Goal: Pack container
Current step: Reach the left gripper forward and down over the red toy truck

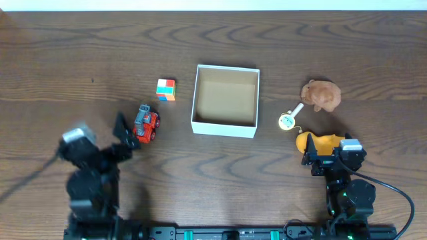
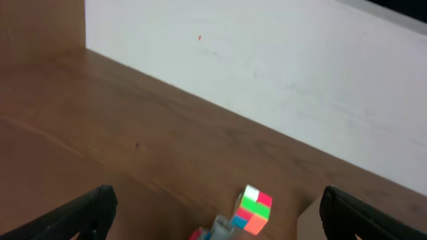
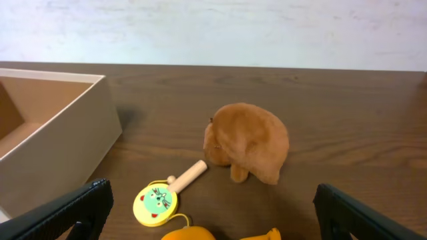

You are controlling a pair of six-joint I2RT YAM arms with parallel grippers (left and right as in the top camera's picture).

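**A:** Nearest us, the left hand (image 1: pixel 128 135) gapes wide just beside the red truck (image 1: pixel 146 124). The right hand (image 1: pixel 325 152) is equally wide over the yellow toy (image 1: pixel 319 142). Neither holds anything.

**B:** And beyond them?

**A:** The container (image 1: pixel 223 127) sits in the middle of the tabletop (image 1: pixel 67 67), its tan floor bare. Farther off lie the colour cube (image 1: pixel 166 89) and brown plush (image 1: pixel 321 95). We judge the first pick is still to come: next, one hand must descend, straddle its toy and close.
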